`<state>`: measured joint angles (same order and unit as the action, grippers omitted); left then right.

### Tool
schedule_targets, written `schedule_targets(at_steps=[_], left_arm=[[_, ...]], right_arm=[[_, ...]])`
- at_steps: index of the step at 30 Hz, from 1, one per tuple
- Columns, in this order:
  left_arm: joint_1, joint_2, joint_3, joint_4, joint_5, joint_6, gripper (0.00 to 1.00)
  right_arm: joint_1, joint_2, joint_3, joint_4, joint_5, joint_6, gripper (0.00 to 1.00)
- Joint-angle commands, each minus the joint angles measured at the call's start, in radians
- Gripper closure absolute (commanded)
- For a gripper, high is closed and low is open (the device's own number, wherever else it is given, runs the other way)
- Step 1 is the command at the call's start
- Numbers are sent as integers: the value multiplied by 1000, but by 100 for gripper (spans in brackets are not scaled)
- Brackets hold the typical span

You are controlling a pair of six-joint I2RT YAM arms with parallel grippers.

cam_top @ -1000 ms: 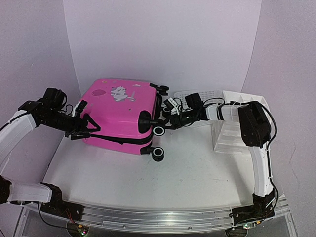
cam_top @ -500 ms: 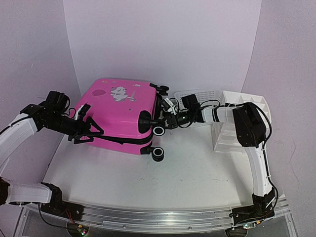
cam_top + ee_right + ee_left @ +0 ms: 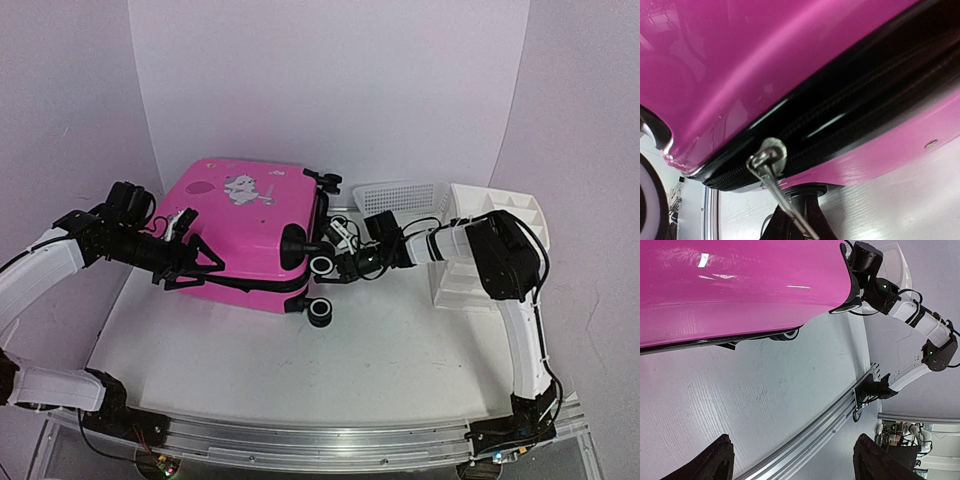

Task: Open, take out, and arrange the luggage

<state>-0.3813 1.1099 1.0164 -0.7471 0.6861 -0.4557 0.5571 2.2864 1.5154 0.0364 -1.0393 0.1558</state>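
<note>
- The luggage (image 3: 250, 215) lies flat on the table (image 3: 400, 350) with its printed lid up and its wheels toward my right arm. As far as I can see, it is zipped shut.
- My right gripper (image 3: 343, 262) sits at the wheel end, just beside the upper wheel (image 3: 322, 264).
- On its wrist camera the zipper pull (image 3: 771, 156) hangs from the black zipper (image 3: 855, 105), its thin tab running down toward the fingers. The jaws look close together there, but I cannot tell whether the tab is actually pinched.
- My left gripper (image 3: 198, 265) is spread wide at the near-left side of the shell and holds nothing. I cannot tell whether it touches the shell.
- To do this step well, I would first confirm the pinch low on the tab. Then I would draw along the zipper line rather than away from the shell, curving slowly round the corner. A thin metal tab is likely to slip out.
- I would press the left gripper against the shell as a brace. Otherwise the case will probably slide or swivel under the pull.
- I can read no writing. The lid shows a white cartoon animal (image 3: 238, 187) and small stickers, with no brand I can make out.
</note>
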Motion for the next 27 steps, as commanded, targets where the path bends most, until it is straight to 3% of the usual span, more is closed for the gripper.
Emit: schedule_targets(at_steps=[1, 2, 5, 8, 12, 17, 22, 27], left_arm=[[-28, 12, 10, 74, -10, -36, 18], [-36, 13, 11, 83, -14, -41, 18], [-56, 16, 18, 105, -35, -53, 18], [-70, 22, 25, 114, -39, -55, 18], [-80, 18, 24, 116, -40, -55, 18], [-83, -1, 16, 122, -55, -55, 18], [-84, -4, 15, 124, -55, -49, 18], [-84, -12, 7, 124, -57, -42, 18]], right_arm=[[21, -120, -53, 159, 28, 69, 88], [24, -135, -79, 173, 78, 78, 86], [24, -201, -191, 186, 339, 44, 57], [24, -259, -272, 187, 511, -82, 35], [24, -317, -353, 211, 605, -358, 20], [24, -311, -372, 287, 504, -601, 19], [25, -254, -366, 467, 469, -624, 33], [35, -214, -329, 519, 435, -629, 37]])
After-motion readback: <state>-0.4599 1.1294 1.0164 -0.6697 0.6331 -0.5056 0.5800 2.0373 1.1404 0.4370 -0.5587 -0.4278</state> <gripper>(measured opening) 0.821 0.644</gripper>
